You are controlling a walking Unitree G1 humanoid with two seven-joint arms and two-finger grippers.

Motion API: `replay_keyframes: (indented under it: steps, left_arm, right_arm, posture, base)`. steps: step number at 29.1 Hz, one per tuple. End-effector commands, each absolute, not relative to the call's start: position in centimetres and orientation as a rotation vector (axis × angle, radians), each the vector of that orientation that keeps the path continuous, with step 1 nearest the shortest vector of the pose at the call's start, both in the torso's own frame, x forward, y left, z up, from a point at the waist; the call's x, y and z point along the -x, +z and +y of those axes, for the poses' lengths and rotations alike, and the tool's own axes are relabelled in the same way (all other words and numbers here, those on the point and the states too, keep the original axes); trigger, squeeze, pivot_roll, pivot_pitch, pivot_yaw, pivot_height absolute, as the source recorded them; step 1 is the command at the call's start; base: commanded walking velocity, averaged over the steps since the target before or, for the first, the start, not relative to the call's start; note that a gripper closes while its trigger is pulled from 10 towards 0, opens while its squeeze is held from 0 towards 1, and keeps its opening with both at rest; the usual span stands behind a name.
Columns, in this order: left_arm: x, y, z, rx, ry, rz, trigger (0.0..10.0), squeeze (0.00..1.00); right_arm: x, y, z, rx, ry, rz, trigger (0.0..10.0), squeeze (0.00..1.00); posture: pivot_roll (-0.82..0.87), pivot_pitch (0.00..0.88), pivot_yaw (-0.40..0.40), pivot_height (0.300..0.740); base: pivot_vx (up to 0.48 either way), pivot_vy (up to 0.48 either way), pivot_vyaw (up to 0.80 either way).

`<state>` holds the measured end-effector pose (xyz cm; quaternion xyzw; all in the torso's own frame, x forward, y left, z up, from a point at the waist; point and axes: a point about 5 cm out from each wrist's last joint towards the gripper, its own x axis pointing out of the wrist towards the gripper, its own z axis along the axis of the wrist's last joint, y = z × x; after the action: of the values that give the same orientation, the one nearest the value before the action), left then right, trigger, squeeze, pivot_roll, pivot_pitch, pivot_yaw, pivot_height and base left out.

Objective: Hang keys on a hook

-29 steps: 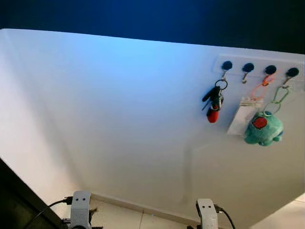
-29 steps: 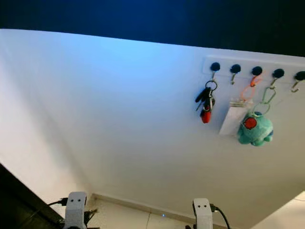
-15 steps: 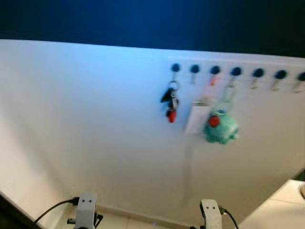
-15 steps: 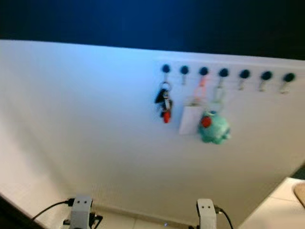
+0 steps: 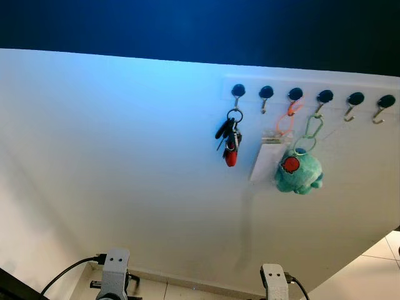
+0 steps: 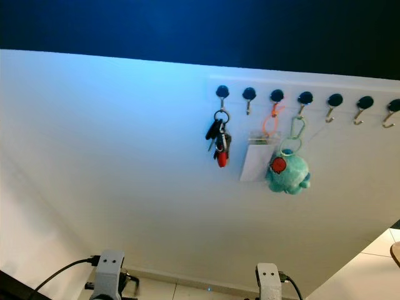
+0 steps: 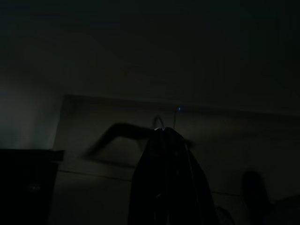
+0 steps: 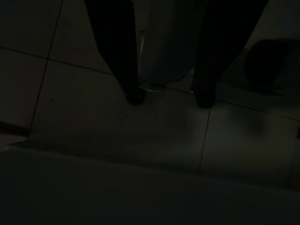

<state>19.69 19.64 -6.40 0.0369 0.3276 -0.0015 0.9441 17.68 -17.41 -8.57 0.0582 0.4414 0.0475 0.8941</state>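
**Keys on the first hook, both arms low**

From my seat, the head cameras look down at a white wall (image 5: 125, 156) with a rail of hooks (image 5: 309, 97) at about 1 o'clock. The keys (image 5: 229, 140), black with a red fob, hang from the leftmost hook (image 5: 237, 92). The next hook along is bare; then comes an orange loop holding a clear card (image 5: 267, 161), and a teal plush toy (image 5: 299, 173) on a green clip. The right eye takes in a seventh hook (image 6: 392, 107) at 3 o'clock that the left eye cuts off.

Both wrists sit at 6 o'clock, down by the tiled floor (image 5: 369, 281).

The wrist cameras are very dark. The right gripper (image 8: 169, 98) has its two fingers (image 8: 129, 84) spread apart over floor tiles, holding nothing. The left gripper (image 7: 169, 187) is one dark mass; I cannot tell how its fingers stand.
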Motion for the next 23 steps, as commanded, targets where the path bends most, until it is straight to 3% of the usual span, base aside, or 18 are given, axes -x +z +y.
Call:
replay_keyframes:
  steps: [1, 23]
  left_arm:
    - [-19.4, -6.6, 19.7, -0.082, -0.014, 0.679, 10.0, 0.0]
    - [-18.2, -7.0, 21.2, -0.022, 0.087, 0.708, 10.0, 0.0]
  right_arm:
    - [-17.1, -8.8, -17.7, -0.121, 0.09, 0.933, 10.0, 0.0]
    - [-16.6, -9.1, -18.7, -0.094, 0.044, 0.977, 10.0, 0.0]
  posture:
    - [0.03, 0.032, 0.015, 0.74]
    - [0.04, 0.033, 0.002, 0.74]
  base:
    - [0.0, 0.0, 0.0]
    - [0.0, 0.0, 0.0]
